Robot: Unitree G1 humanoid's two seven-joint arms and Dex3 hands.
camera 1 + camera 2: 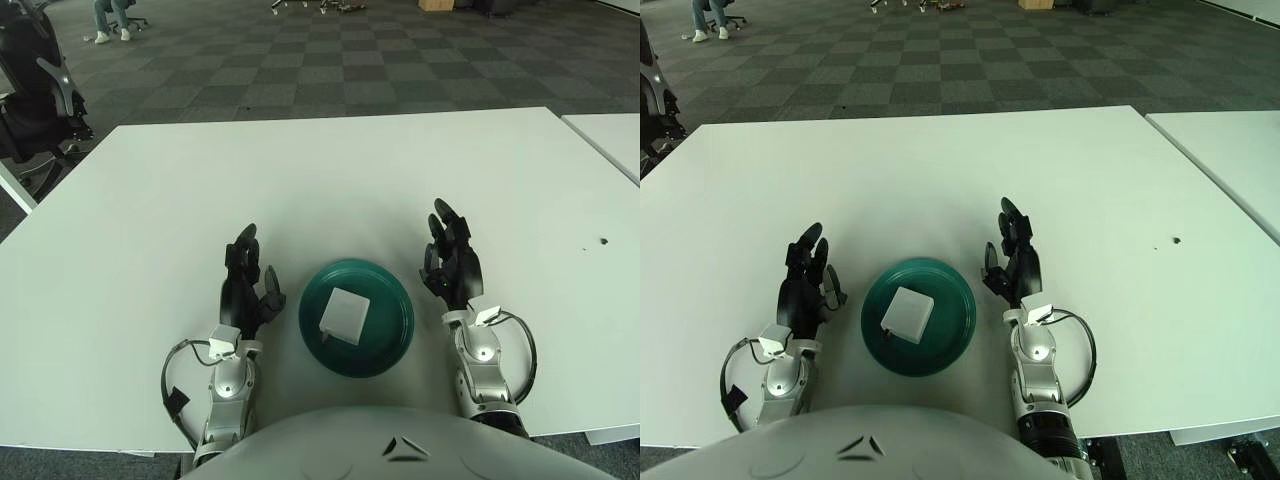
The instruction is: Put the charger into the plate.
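So the small white square charger (343, 315) sat flat in the round dark green plate (390, 300), lower centre of the frame, a bit left of the plate's middle. We'd say that's the job done, since nothing was gripping it. Our left hand (243, 285) showed just left of the plate and our right hand (452, 265) just right of it, both with fingers loosely spread and empty, flanking it on the white table (330, 170).
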